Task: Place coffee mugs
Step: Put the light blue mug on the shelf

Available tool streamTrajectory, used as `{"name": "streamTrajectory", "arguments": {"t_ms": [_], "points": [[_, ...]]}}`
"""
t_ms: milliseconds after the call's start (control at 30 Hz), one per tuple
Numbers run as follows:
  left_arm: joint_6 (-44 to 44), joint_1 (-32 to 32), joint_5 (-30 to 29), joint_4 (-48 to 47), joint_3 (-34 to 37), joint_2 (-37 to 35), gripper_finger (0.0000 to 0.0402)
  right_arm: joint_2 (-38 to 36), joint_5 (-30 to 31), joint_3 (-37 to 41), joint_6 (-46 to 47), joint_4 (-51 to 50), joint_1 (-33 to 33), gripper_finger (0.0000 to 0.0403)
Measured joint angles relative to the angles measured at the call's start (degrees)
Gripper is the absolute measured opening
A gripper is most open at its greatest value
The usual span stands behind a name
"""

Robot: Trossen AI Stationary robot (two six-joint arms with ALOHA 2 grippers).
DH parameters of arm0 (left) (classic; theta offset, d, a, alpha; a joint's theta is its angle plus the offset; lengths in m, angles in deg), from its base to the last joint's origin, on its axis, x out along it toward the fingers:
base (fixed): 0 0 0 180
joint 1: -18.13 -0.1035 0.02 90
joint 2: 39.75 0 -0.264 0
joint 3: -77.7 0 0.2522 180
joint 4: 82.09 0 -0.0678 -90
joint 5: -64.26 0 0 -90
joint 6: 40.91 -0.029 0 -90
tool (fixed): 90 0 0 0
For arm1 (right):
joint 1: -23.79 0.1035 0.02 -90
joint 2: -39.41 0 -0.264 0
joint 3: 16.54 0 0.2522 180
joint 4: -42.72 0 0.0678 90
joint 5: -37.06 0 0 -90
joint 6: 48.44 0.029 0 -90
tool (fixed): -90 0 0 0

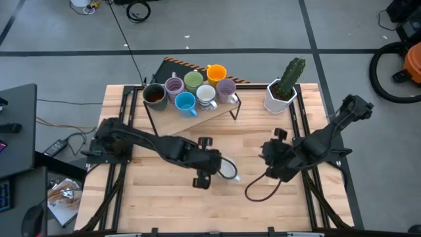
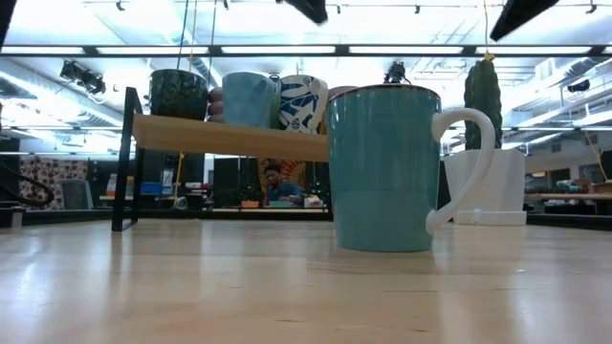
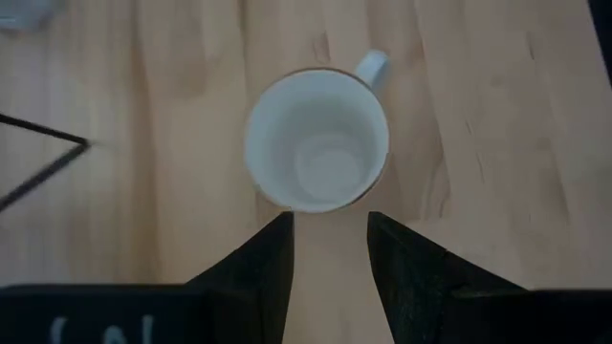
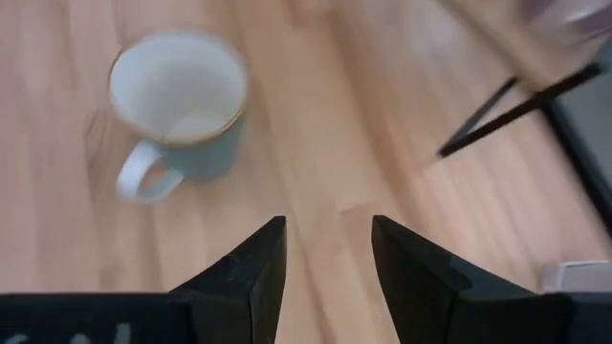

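Note:
One mug (image 1: 228,170) stands upright on its base on the wooden table. It has a teal wall, a white inside and a white handle, and it shows large in the low view (image 2: 382,167). My left gripper (image 1: 219,165) is open well above it. In the left wrist view the mug (image 3: 316,139) lies right ahead of the gripper (image 3: 330,229), and I see no touch. My right gripper (image 1: 271,161) is open to the mug's right, apart from it; the right wrist view shows the mug (image 4: 177,91) well ahead of the gripper (image 4: 327,239). Several other mugs sit on a shelf (image 1: 220,108): dark brown (image 1: 154,95), lilac (image 1: 174,85), green (image 1: 193,80), orange (image 1: 216,72).
The wooden shelf on a black frame (image 2: 229,139) stands at the table's far side. A white faceted pot with a cactus (image 1: 281,97) stands to its right. A black cable (image 1: 260,191) loops in the air from the right gripper. A person (image 2: 277,182) sits in the room behind.

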Motion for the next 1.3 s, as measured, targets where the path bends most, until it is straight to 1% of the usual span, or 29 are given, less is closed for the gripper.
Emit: {"name": "streamTrajectory", "arguments": {"t_ms": [67, 167, 400, 467, 567, 700, 800, 900, 1033, 1233, 1300], "points": [[0.95, 0.51, 0.03, 1.05, 0.02, 1.96, 0.0141, -1.46, 2.51, -0.01, 1.56, -0.65, 0.03, 0.0161], [1.08, 1.64, 0.24, 3.50, 0.02, 4.19, 0.0141, -2.57, 4.11, 0.08, 2.49, -1.26, 0.05, 0.0161], [-1.88, 4.01, 0.69, 13.61, 0.00, 6.72, 0.0148, -2.58, 4.48, 1.47, 1.58, -1.19, 0.05, 0.0161], [-2.16, 4.22, 0.84, 15.94, 0.02, 7.25, 0.0160, -2.31, 4.47, 2.16, 1.54, -0.84, 0.05, 0.0161], [-1.40, 3.94, 0.66, 19.31, -0.03, 7.79, 0.0189, -2.39, 4.46, 3.08, 1.49, 1.15, 0.05, 0.0161], [0.75, 2.91, 0.48, 19.89, -0.02, 9.38, 0.0229, -2.26, 4.28, 3.16, 1.49, 1.34, 0.05, 0.0161], [1.77, 2.27, 0.44, 19.31, 0.02, 11.05, 0.0245, -2.26, 4.21, 3.16, 1.49, 1.95, 0.03, 0.0161], [2.63, 1.63, -0.10, 18.87, 0.02, 12.42, 0.0246, -2.26, 4.21, 3.16, 1.27, 2.29, 0.05, 0.0162], [2.70, 1.04, -1.83, 18.41, 0.02, 13.56, 0.0238, -2.26, 4.08, 3.16, 1.25, 3.18, 0.05, 0.0162], [2.60, 1.01, -2.02, 18.99, -0.02, 15.31, 0.0226, -2.26, 4.06, 3.16, 1.10, 3.44, 0.03, 0.0162], [2.53, 1.04, -2.00, 17.97, 0.07, 15.48, 0.0216, -2.26, 4.05, 3.16, 1.05, 3.54, 0.03, 0.0162]]}}
